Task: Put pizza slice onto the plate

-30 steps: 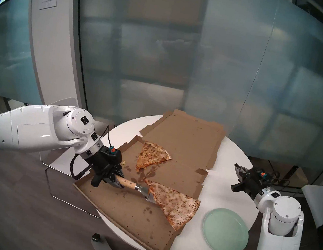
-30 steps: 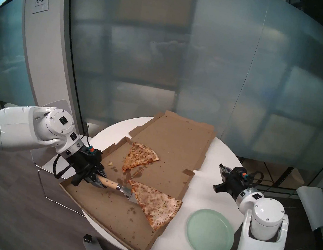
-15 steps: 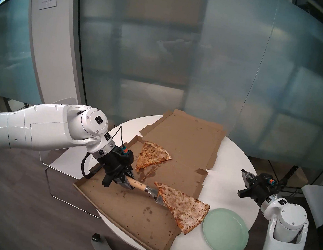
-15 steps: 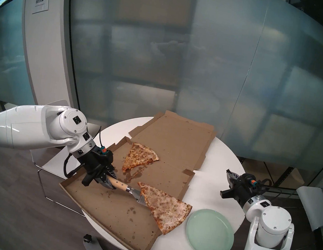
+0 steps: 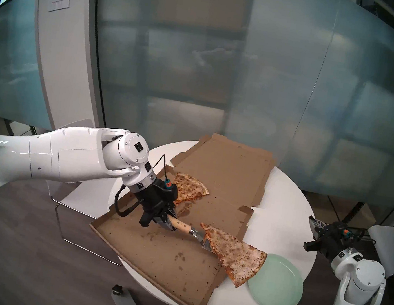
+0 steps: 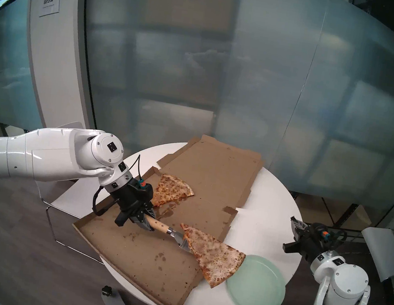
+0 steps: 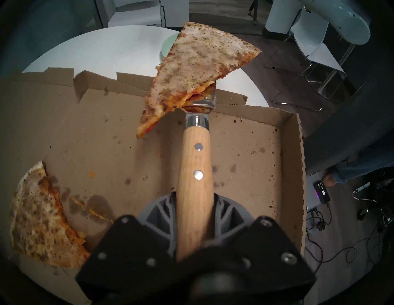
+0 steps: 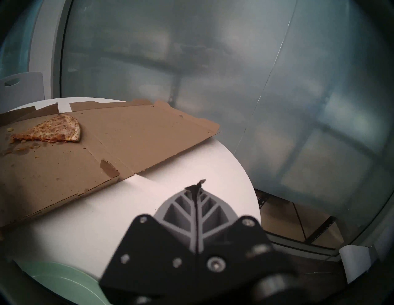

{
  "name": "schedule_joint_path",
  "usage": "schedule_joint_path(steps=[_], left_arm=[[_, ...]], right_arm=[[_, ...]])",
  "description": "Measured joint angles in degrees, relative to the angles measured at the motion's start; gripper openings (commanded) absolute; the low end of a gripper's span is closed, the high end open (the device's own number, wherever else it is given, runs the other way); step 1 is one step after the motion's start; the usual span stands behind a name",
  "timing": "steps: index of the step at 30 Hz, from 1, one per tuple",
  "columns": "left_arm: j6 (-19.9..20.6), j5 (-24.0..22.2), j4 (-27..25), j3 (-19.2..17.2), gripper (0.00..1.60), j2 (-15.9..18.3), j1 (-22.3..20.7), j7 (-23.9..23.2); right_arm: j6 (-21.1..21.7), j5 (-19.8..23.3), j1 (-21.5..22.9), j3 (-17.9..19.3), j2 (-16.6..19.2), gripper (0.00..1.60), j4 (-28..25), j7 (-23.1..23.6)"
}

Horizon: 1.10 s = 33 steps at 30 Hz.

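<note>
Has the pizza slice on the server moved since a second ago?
Yes. The pizza slice has travelled rightward in the head view, partly off the open pizza box, and its crust now overlaps the plate rim.

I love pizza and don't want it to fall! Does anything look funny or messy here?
The pizza slice sits crooked on the server, most of it hanging off unsupported. Greasy stains and crumbs dot the box. The other slice has a ragged, torn tip.

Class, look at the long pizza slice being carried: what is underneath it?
Under the pizza slice a metal spatula blade shows at its near edge, its wooden handle held in the left gripper. The slice hides the rest of the blade. Its crust end overlaps the plate; contact cannot be told.
</note>
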Motion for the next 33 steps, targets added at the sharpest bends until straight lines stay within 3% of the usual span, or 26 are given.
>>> schedule_joint_path(steps=[33], left_arm=[[0.0, 1.3, 11.3, 1.2, 0.00, -19.6, 0.4, 0.0]], right_arm=[[-1.8, 3.7, -1.0, 8.7, -2.2, 0.00, 0.9, 1.4]])
